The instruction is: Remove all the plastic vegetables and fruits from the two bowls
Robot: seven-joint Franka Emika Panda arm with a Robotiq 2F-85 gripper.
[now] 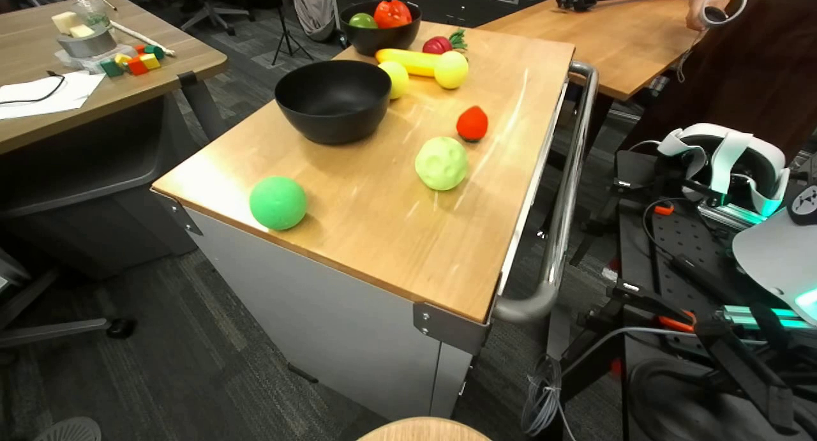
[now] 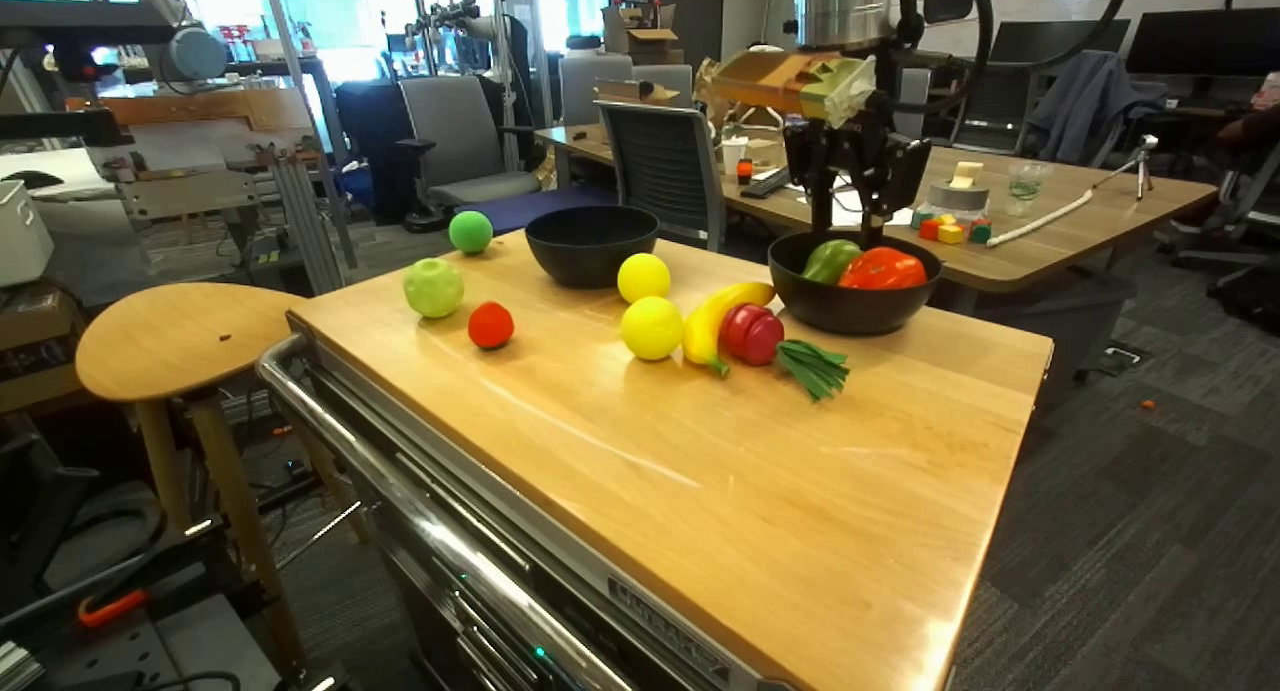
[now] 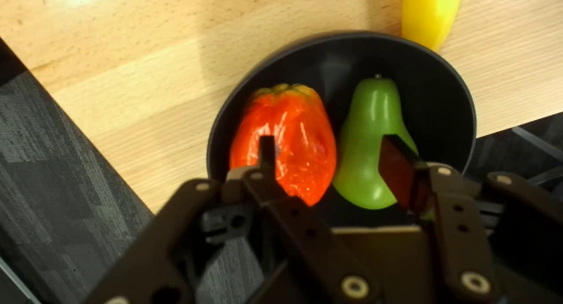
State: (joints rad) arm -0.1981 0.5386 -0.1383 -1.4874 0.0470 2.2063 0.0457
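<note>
1 of 2 round black bowls (image 3: 440,110) is holding 1 glossy red piece (image 3: 290,119) and 1 smooth, pear-shaped green piece (image 3: 376,106). Over that bowl, the gripper (image 3: 330,154) is hanging, jaws spread apart.

Two bowls (image 2: 575,261) (image 2: 850,311) were counted. Two yellow balls (image 2: 644,278) (image 2: 652,328), one bright green ball (image 2: 470,232), one pale green ball (image 2: 434,288), one banana (image 2: 705,324), one pear (image 3: 369,141), one radish (image 2: 752,333), one large red piece (image 3: 299,141) and one small red piece (image 2: 491,326) were also counted.

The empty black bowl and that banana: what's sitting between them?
A yellow ball lies between that bowl and the banana; both exterior views show it.
</note>
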